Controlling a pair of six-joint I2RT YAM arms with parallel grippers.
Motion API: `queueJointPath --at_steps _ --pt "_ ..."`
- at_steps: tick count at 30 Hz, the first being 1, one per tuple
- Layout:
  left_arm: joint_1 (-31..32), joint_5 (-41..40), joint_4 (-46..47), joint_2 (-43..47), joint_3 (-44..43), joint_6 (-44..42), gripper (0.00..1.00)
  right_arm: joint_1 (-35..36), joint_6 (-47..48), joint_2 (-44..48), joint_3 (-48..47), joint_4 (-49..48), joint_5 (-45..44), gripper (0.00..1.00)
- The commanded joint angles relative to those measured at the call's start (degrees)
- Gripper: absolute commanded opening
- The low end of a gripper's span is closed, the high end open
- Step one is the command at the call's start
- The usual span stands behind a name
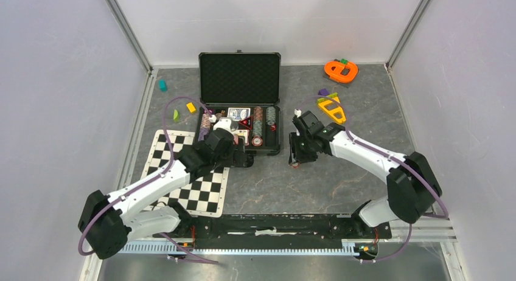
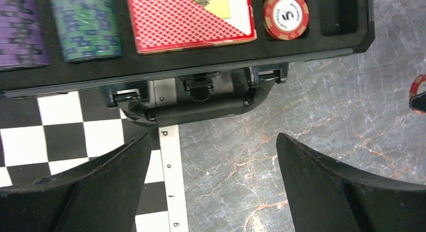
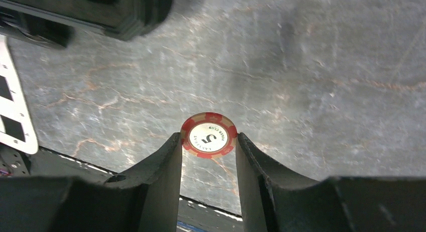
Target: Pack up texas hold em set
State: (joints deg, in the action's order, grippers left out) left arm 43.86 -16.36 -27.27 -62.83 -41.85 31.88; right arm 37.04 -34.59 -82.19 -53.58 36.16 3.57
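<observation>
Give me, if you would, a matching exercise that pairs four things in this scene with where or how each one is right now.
Things:
1. left gripper
2. right gripper
3. red card deck
4. checkered mat

Places or states:
A. lying in the foam of the open briefcase
B. shut on a red-white chip
C. open, just short of the briefcase's handle
D. lying flat at the briefcase's near-left corner

Pairs: 1-C, 2-B, 3-A, 4-D

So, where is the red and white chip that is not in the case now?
The chip sits clamped in the right hand, over the grey table, just right of the open case in the top view.
</observation>
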Motion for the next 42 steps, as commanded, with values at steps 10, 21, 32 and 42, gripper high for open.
queueJointPath --at_steps 10,21,32,42 --pt "-8.15 2.43 0.63 7.21 1.89 0.6 1.0 4.75 -1.17 -15.98 -23.97 -2.73 -0.63 0.39" --pt "-8.82 3.08 1.34 7.28 2.77 1.08 1.0 6.82 -1.79 -29.69 -36.17 -3.09 -1.82 0.38" --pt "-9.29 2.58 1.25 8.69 3.62 1.43 1.0 7.55 -2.66 -31.21 -36.56 -4.78 -2.4 0.59" --pt "-11.2 1.67 0.94 10.39 3.09 1.52 1.0 6.76 2.78 -24.8 -37.67 -5.9 -7.87 0.82"
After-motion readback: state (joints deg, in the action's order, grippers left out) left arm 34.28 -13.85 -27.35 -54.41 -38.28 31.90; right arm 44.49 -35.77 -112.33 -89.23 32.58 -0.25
